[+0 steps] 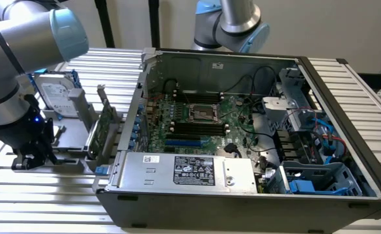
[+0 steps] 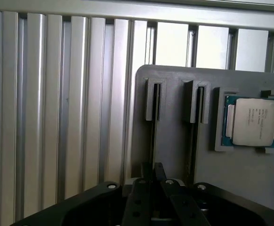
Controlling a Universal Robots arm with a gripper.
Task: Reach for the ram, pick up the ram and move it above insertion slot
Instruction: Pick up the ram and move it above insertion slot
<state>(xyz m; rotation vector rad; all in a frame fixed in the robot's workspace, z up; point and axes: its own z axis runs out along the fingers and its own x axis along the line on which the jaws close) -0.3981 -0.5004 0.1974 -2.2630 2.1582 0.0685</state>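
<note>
In the exterior view my gripper is down at the grey parts holder on the exterior view's left, beside the open computer case. In the wrist view the gripper sits over one of two narrow grooves in the holder. Its two dark fingertips stand close together on a thin dark strip that runs along that groove. This strip is the shadowed inside of the empty groove, and the gripper holds nothing. The black insertion slots lie on the motherboard inside the case.
A silver hard drive and a green expansion card stand upright in the holder between my arm and the case wall. A processor chip lies in a pocket of the holder. A second arm stands behind the case.
</note>
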